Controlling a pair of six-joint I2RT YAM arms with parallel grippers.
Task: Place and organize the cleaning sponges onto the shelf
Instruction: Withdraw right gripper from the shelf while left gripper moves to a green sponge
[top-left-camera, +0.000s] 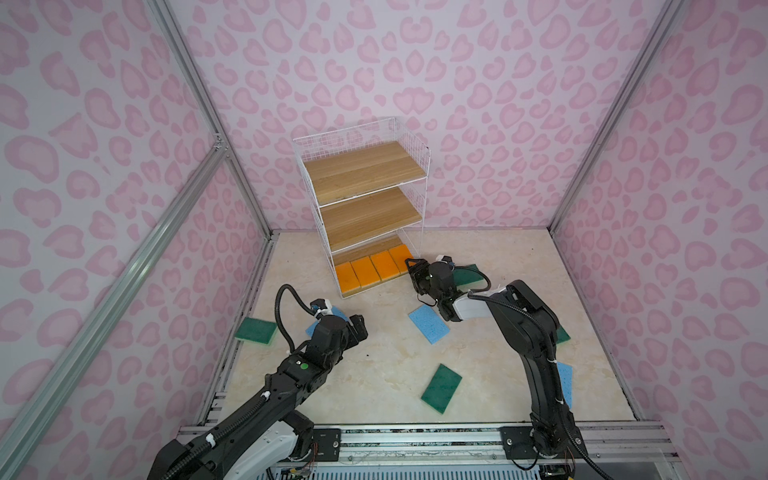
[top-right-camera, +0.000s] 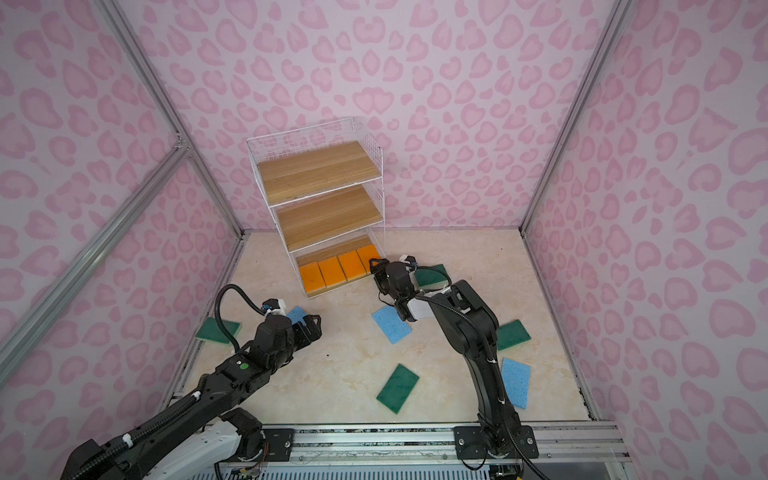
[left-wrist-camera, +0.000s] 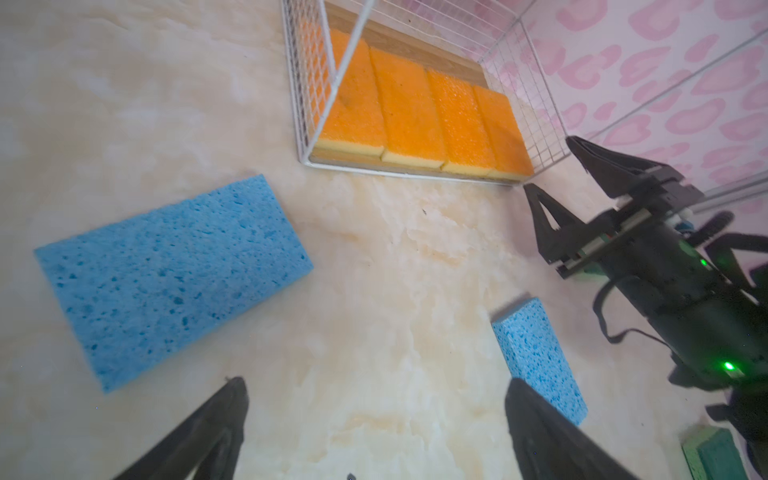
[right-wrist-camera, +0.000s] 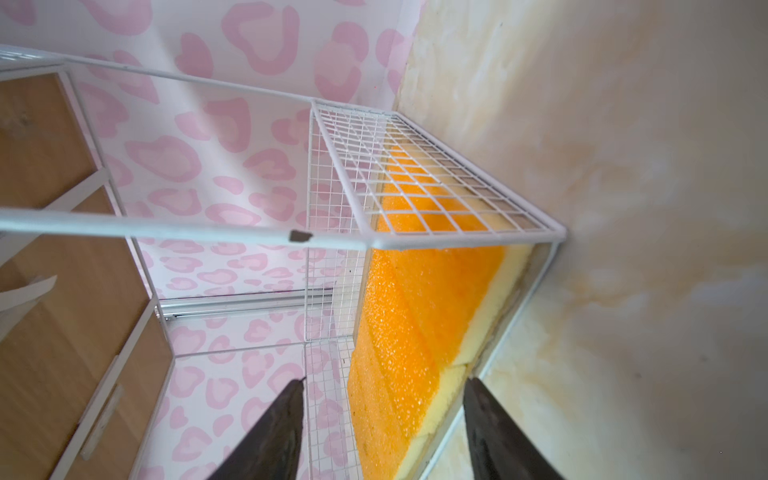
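Sponges, orange type (top-left-camera: 374, 268): four units lie flat, side by side and touching, in one row along the front of the bottom board of the shelf (top-left-camera: 365, 170). The middle and top boards are bare.

Seven sponges lie loose on the bench (top-left-camera: 374, 374):
- Light blue: one mid-bench (top-left-camera: 429, 324), one partly under the left arm (left-wrist-camera: 170, 278), one near the base of the right arm (top-right-camera: 515, 382).
- Dark green: one at the left edge (top-left-camera: 256, 330), one toward the front (top-left-camera: 441, 388), one just behind the right claw (top-left-camera: 469, 274), one behind the right arm (top-right-camera: 513, 334).

Right claw (left-wrist-camera: 548, 164): jaws apart and clamped on nothing. It sits at the right front corner of the bottom tier, with the end sponge's front edge in line between the jaws.

Left claw (left-wrist-camera: 376, 382): jaws wide apart, empty, above bare bench between two blue sponges.

Step in hand, as I judge it: release of the last orange sponge, which completes the orange row.

Next move, as I would command it:
1. Draw the right claw straight back, clear of the wire side panel and corner post, without dragging the end sponge.
2. Select one colour for the middle board. The green sponge behind the right claw is nearest.
3. Lower the chosen claw with its jaws across the sponge's short width, then close.
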